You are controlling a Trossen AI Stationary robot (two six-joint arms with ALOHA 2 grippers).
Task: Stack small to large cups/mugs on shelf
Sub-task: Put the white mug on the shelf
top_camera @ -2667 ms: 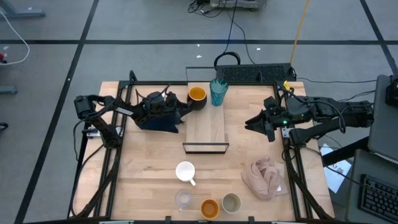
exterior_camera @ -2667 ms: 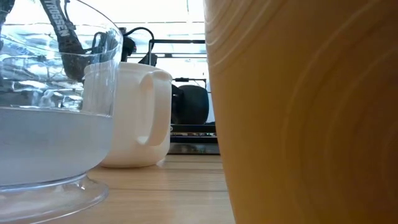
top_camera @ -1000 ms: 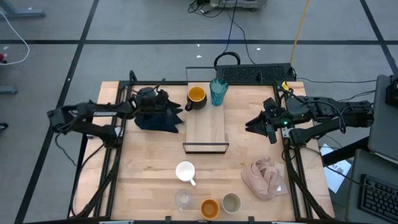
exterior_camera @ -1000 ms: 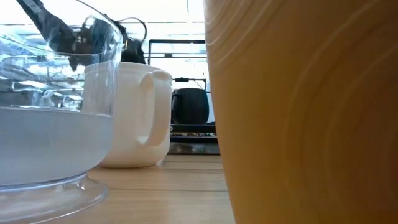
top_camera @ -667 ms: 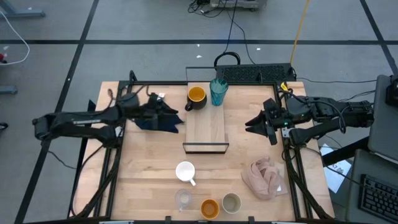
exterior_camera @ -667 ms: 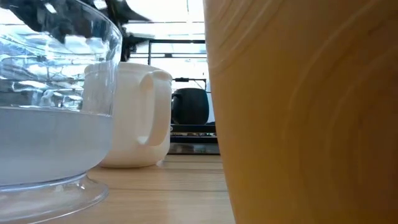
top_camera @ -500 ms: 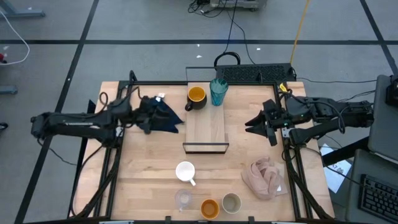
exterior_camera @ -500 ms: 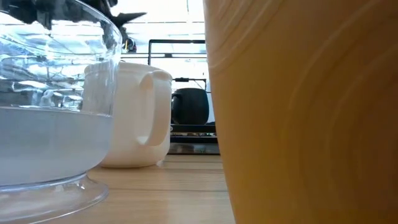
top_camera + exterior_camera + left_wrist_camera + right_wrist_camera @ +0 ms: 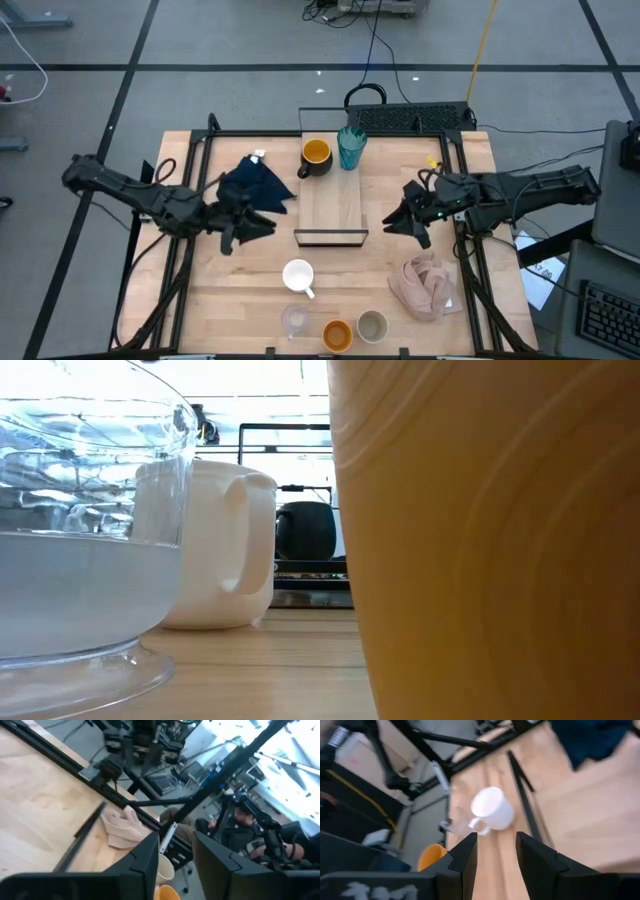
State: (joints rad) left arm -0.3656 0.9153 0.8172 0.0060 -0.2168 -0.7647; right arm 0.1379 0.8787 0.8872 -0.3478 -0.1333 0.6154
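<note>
The shelf (image 9: 331, 205) lies mid-table, with the black mug (image 9: 316, 155) and the teal tumbler (image 9: 351, 147) at its far end. The white mug (image 9: 298, 274) stands on the table nearer the front. The clear glass (image 9: 294, 320), orange cup (image 9: 337, 334) and grey-beige cup (image 9: 372, 325) stand in a row at the near edge. My left gripper (image 9: 264, 227) hovers left of the shelf, open and holding nothing (image 9: 175, 840). My right gripper (image 9: 390, 221) hovers right of the shelf, open and holding nothing (image 9: 495, 840), with the white mug (image 9: 492, 810) ahead of it.
A dark navy cloth (image 9: 258, 185) lies left of the shelf, just beyond my left gripper. A pink-beige cloth (image 9: 428, 283) lies crumpled at the near right. Black frame rails run along both table sides. Bare wood lies between the shelf's front edge and the white mug.
My left arm has swung away from the navy cloth: its gripper has gone toward the near edge, beside the shelf's front left corner, turning as it went. The cloth stays on the table. My right gripper has sunk and come a little toward the shelf.
</note>
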